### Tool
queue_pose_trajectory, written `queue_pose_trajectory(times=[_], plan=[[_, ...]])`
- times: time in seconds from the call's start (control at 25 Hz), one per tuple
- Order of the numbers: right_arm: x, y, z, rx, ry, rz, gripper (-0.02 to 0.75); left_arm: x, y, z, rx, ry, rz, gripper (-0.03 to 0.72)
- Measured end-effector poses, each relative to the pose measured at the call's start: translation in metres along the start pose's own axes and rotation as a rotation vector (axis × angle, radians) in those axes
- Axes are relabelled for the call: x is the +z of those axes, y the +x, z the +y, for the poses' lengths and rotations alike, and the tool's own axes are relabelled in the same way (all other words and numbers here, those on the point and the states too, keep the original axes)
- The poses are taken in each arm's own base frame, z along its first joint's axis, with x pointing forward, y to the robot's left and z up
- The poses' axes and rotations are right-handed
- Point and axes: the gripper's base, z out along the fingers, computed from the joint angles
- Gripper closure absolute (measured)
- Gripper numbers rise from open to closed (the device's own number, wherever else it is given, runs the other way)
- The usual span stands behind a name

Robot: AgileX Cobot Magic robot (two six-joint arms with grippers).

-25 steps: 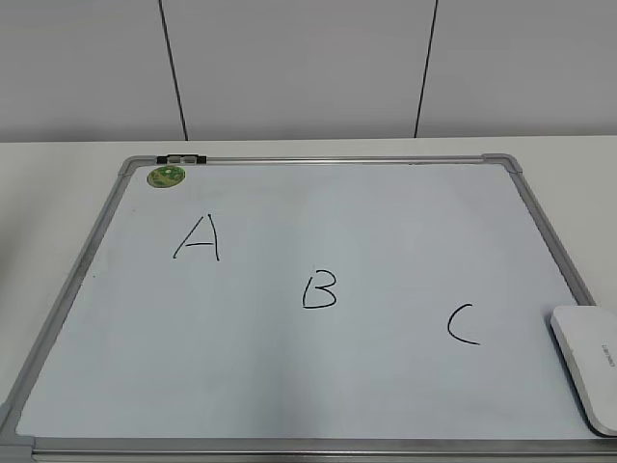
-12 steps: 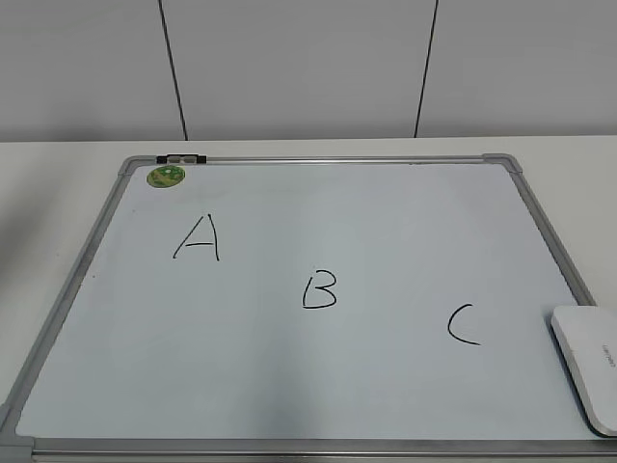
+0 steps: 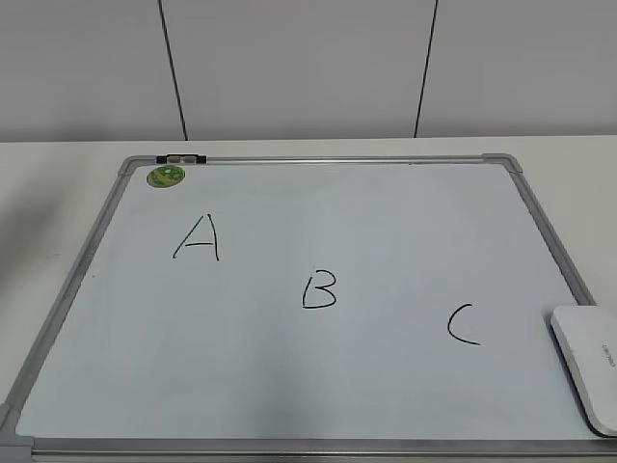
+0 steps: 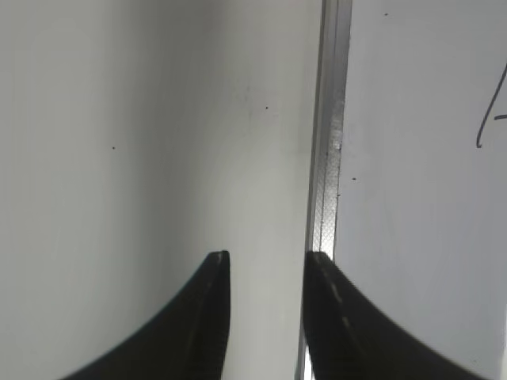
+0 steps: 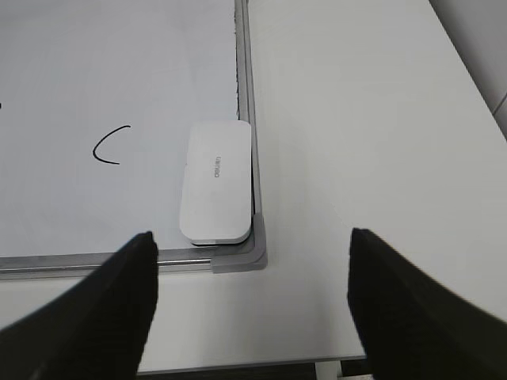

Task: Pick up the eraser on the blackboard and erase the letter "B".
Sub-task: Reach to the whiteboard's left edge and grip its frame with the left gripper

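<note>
The blackboard [image 3: 386,222] lies flat on the table, a white dry-erase board with a grey frame. The black letter "B" [image 3: 319,290] is drawn near its middle, between "A" [image 3: 199,238] and "C" [image 3: 463,324]. The white eraser [image 3: 588,365] lies on the board's near right corner; it also shows in the right wrist view [image 5: 216,181], beside the frame corner. My right gripper [image 5: 250,249] is open and empty, above the table just short of that corner. My left gripper [image 4: 266,261] is open and empty over the board's left frame edge [image 4: 326,174]. Neither arm shows in the exterior view.
A green sticker [image 3: 166,176] and a small black-and-white clip [image 3: 181,158] sit at the board's far left corner. White table [image 5: 356,119] surrounds the board; its near edge shows close below my right gripper. A grey panelled wall stands behind.
</note>
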Motion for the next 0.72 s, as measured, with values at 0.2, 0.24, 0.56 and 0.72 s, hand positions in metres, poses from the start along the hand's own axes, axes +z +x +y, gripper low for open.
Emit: queue_pose_trajectory(times=[0.2, 0.24, 0.56, 0.72], plan=[[0.000, 0.000, 0.000, 0.000, 0.000, 0.000, 0.184, 0.025, -0.009, 0.000, 0.007, -0.011, 0.024, 0.447], [0.000, 0.000, 0.000, 0.000, 0.000, 0.000, 0.184, 0.030, -0.014, 0.000, 0.007, -0.012, 0.026, 0.447], [0.000, 0.000, 0.000, 0.000, 0.000, 0.000, 0.184, 0.070, -0.049, -0.005, 0.022, 0.005, 0.106, 0.447], [0.000, 0.000, 0.000, 0.000, 0.000, 0.000, 0.184, 0.085, -0.061, -0.008, 0.040, 0.029, 0.134, 0.447]])
